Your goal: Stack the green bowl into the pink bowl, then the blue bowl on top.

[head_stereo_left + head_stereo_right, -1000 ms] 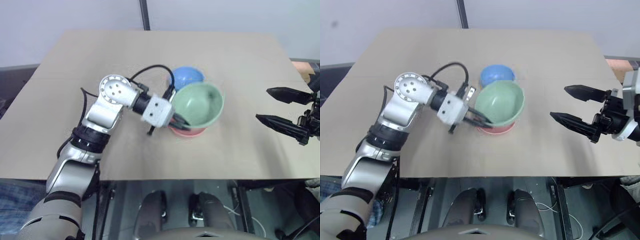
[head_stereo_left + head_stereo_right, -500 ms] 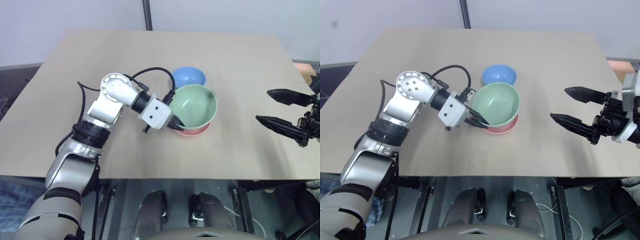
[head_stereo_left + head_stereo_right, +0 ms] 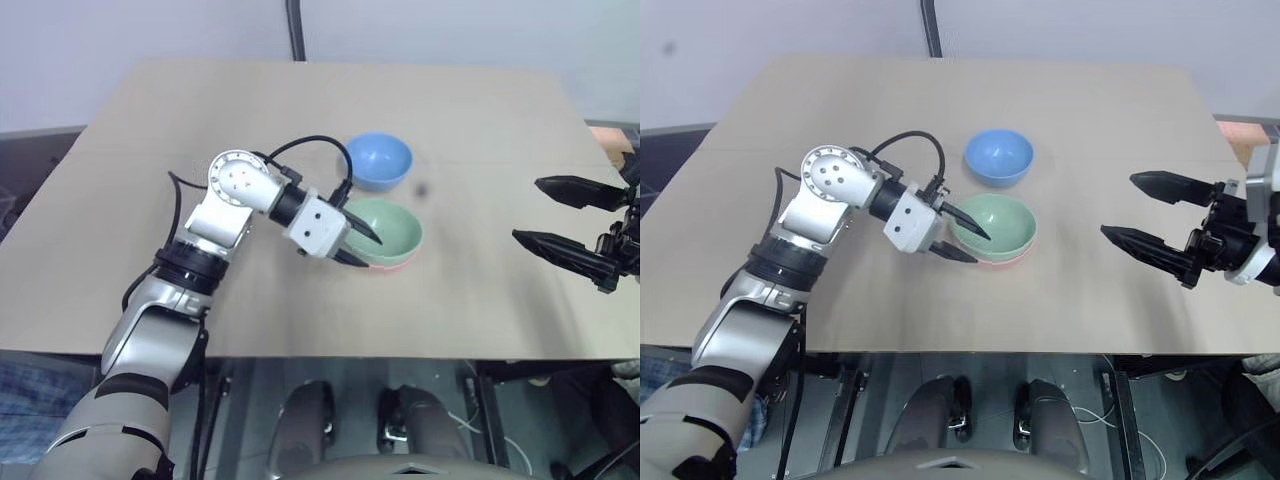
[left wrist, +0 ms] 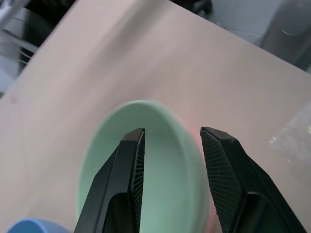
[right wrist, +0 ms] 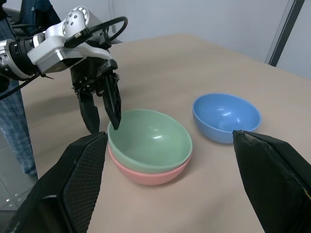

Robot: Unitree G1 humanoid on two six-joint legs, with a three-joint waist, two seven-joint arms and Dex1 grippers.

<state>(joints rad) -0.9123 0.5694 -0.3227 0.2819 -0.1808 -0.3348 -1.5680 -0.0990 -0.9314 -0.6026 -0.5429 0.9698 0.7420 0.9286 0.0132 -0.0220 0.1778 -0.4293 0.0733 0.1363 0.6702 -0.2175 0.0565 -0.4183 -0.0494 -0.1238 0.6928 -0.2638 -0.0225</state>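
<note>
Tabletop [image 3: 200, 120] of plain tan board fills most of the left eye view, running from the upper edge down to the lower third of the frame. Next in size, the left arm reaches in from the lower left toward the centre, and the left gripper [image 3: 357, 242] sits at the near-left rim of the nested bowls with its two black fingers spread apart, one over the bowl's inside and one outside the wall, gripping nothing. In the left wrist view the green rim passes between those fingers [image 4: 127, 179] with a gap on each side.

At the right edge of the frame, at mid height, the right gripper [image 3: 558, 214] hovers above the table with its fingers wide apart and empty, well apart from the bowls.

Just right of centre, the green bowl [image 3: 392, 226] sits upright inside the pink bowl [image 3: 392, 265], of which a thin salmon band shows beneath the green rim. The blue bowl [image 3: 379, 160] stands alone on the table just above and slightly left of the pair, near them but not touching.
</note>
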